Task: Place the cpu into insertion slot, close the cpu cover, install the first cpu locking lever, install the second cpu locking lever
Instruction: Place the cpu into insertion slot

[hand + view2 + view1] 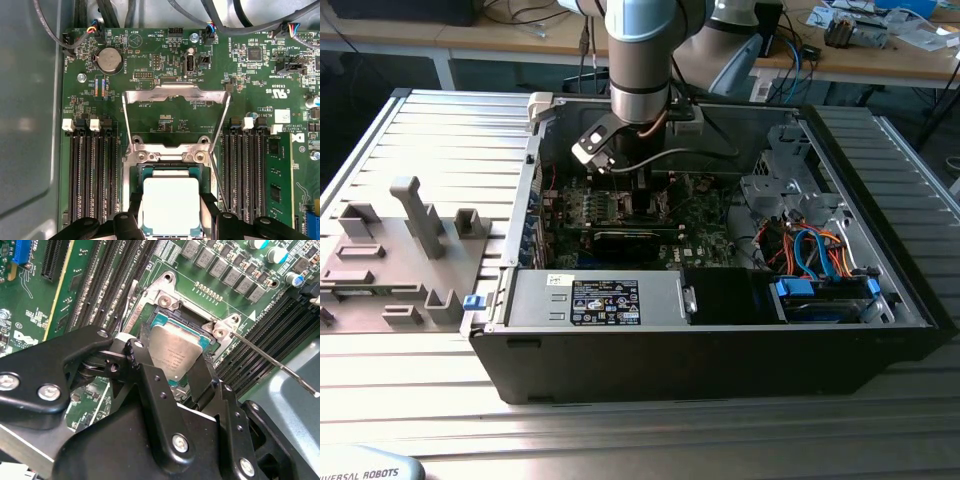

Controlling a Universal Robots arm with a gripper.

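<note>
My gripper [638, 195] reaches down into an open computer case [720, 350], over the green motherboard [165, 45]. The cpu [171, 204], a flat silver square, sits between my two black fingers [150, 372], directly over the insertion slot [170, 171]. In the second wrist view the cpu [177, 352] looks slightly tilted in the slot's blue-rimmed frame. The gripper [171, 212] is part open around the chip's two opposite edges. The cpu cover [176, 94] is swung open and lies back away from the slot. A thin locking lever [275, 362] sticks out to one side, unlatched.
Black memory slots [92, 175] flank the socket on both sides. Cables [50, 30] run along the board's edge near a coin battery [109, 60]. A power supply [590, 300] and a drive bay with blue cables [820, 260] fill the case's front. A grey parts fixture [400, 250] lies at the exterior view's left.
</note>
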